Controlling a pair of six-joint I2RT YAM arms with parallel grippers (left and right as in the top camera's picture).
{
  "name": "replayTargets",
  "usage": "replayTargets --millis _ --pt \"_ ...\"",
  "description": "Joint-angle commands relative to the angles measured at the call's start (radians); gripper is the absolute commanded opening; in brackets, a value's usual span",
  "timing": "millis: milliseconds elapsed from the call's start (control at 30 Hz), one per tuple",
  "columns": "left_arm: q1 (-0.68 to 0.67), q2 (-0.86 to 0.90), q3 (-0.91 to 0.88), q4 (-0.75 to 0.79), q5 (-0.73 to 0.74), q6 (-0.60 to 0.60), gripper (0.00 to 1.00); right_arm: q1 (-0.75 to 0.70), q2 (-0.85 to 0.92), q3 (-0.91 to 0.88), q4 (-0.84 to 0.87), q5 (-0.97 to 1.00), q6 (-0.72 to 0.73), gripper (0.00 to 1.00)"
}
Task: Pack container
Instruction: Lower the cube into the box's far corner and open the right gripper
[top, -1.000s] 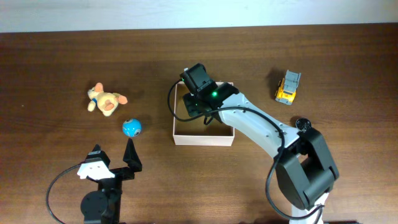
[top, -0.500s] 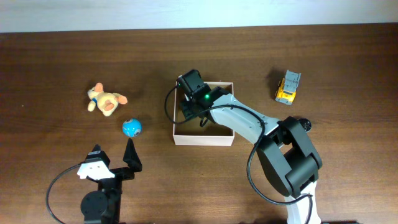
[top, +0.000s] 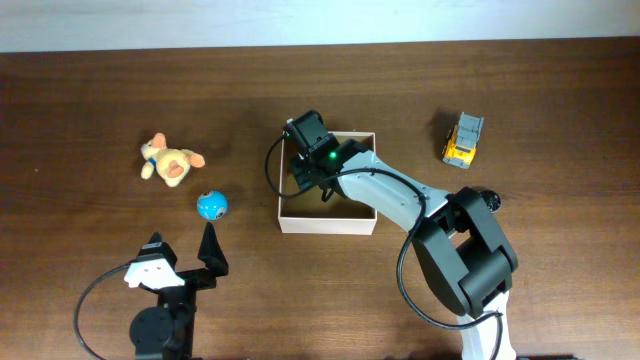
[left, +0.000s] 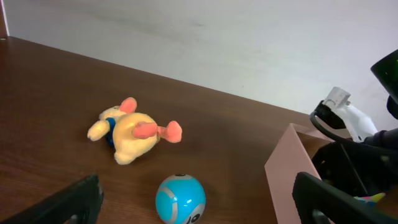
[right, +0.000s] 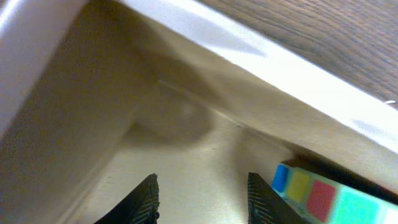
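Note:
The container (top: 326, 226), a shallow white-walled box with a tan inside, sits at the table's middle. My right gripper (top: 310, 160) reaches down into its left half. In the right wrist view the gripper (right: 202, 199) stands open just above the bare tan floor (right: 186, 155), with nothing between its fingers. A multicoloured cube (right: 311, 196) lies in the box just right of the right finger, against the wall. My left gripper (top: 183, 250) rests open at the front left. In the left wrist view a blue ball (left: 180, 198) lies on the table ahead of the gripper (left: 199, 199).
A yellow plush dog (top: 170, 160) lies at the left, beyond the blue ball (top: 211, 206). A yellow toy truck (top: 463, 139) stands at the back right. The container's near wall (left: 289, 168) rises at the right of the left wrist view.
Over the last second my right gripper has shifted left and lower inside the container, and the arm's elbow has swung in. The left arm and the toys have not moved.

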Motion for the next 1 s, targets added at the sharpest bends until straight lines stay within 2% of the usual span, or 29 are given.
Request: replayTargets --millis 0,967 --pt "0.005 -0.008 -0.006 0.003 0.014 0.016 0.99 -0.003 0.0 0.014 -0.006 0.069 -0.002 0.41" --pt "0.005 -0.008 -0.006 0.003 0.014 0.016 0.99 -0.013 0.0 0.014 -0.021 0.259 0.035 0.4"
